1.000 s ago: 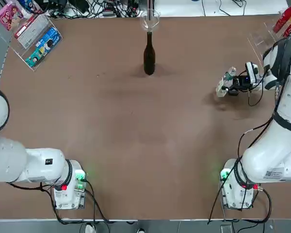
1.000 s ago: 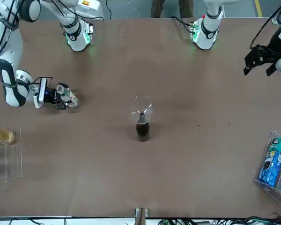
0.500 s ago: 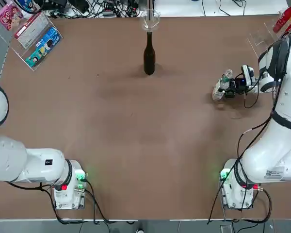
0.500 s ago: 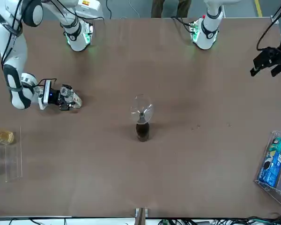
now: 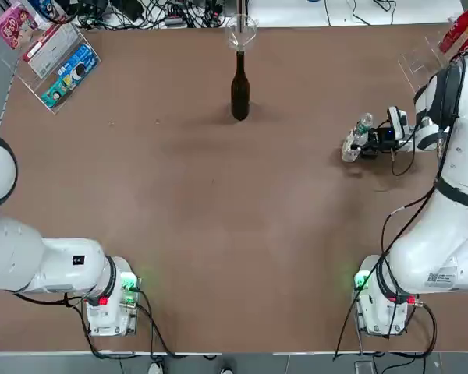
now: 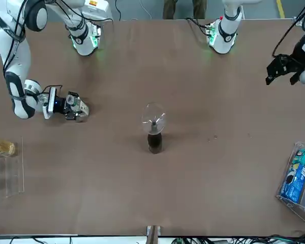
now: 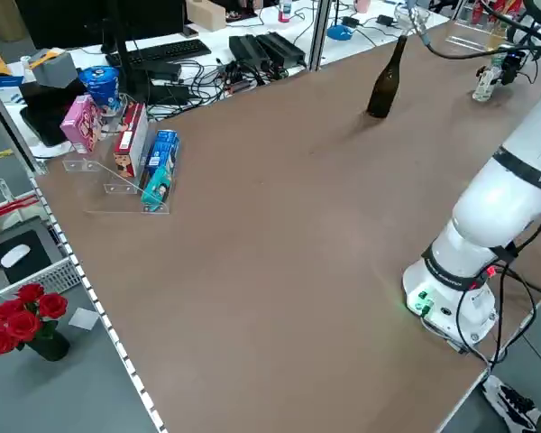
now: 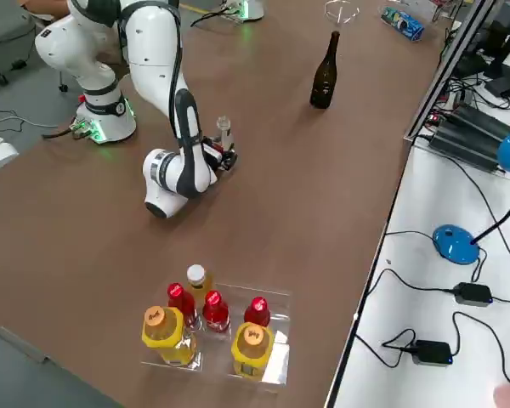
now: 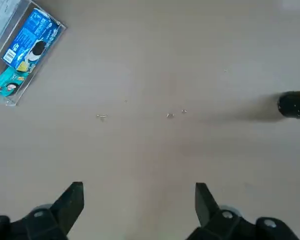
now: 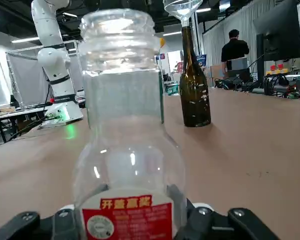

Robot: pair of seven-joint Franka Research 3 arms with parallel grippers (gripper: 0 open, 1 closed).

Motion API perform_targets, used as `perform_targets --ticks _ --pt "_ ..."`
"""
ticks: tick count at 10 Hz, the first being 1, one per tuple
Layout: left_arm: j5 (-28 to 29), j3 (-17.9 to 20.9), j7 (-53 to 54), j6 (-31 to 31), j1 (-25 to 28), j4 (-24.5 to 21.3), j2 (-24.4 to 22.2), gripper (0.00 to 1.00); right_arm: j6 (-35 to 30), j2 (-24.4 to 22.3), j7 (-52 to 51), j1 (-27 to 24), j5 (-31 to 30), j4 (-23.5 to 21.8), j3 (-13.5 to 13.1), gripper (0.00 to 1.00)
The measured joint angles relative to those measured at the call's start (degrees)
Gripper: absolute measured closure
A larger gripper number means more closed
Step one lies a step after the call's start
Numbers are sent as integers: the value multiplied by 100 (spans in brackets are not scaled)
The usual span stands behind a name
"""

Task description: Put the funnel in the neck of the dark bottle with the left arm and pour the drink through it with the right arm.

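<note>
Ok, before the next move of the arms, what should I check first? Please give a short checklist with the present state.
1. Funnel sits in the neck of the dark bottle: ok.
2. Dark bottle stands upright: ok.
3. Small clear bottle stands upright at the right pincer: ok.
4. Small clear bottle has its cap off, mouth open: ok.
5. Drink inside the small clear bottle: cannot tell, it looks clear all through.
6. Left pincer is open, empty and far from both bottles: ok.
</note>
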Motion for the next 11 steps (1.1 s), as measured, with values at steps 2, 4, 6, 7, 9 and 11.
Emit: perform_targets --ticks 2,4,6,7,9,11 --pt "0 0 0 9 9 0 16 1 -3 3 -4 0 7 0 0 36" --pt "0 0 0 9 9 0 34 2 -5 4 -6 0 8 0 -1 29" --pt "0 13 0 16 16 -5 50 2 -3 9 -6 0 8 0 -1 26" --pt "0 21 0 21 28 -7 98 1 -3 15 -7 0 8 0 -1 25" --pt "0 27 0 65 58 -6 192 2 -1 19 -9 -1 8 0 -2 16" --pt "0 31 0 83 62 7 210 1 8 41 -41 -6 14 0 -10 10"
